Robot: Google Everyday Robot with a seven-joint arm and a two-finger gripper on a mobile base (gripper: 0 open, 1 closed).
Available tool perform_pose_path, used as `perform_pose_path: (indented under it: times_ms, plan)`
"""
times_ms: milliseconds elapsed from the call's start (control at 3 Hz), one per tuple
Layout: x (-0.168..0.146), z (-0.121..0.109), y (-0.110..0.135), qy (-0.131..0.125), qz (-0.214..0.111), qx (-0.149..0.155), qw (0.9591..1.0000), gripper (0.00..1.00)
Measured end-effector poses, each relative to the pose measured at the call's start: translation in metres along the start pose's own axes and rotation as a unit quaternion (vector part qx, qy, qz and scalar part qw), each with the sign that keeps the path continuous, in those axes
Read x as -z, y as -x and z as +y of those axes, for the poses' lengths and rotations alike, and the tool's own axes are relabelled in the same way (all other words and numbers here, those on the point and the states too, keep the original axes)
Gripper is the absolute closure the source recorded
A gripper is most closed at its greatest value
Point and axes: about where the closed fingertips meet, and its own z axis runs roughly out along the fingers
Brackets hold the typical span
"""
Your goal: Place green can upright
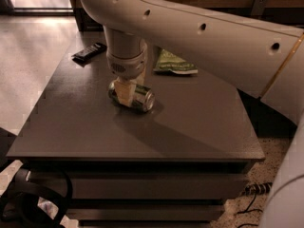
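Because the green can (138, 98) lies on its side on the counter (190, 127), left of the frame's centre, the pincer (124, 93) has closed on it, likely to lift it and set it upright.

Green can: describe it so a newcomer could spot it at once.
On the dark table, find the gripper pointing down. The green can lies on its side between its fingers: a shiny cylinder, unlike the flat green bag and black remote behind.
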Motion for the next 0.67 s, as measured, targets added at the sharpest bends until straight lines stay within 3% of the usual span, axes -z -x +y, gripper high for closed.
perform_pose_path:
  times_ms: [333, 667]
  plan:
    - [0.013, -0.005, -0.004, -0.003, -0.03, 0.004, 0.9995, 1.0]
    - [0.038, -0.013, -0.016, -0.011, -0.092, 0.009, 0.9957, 1.0]
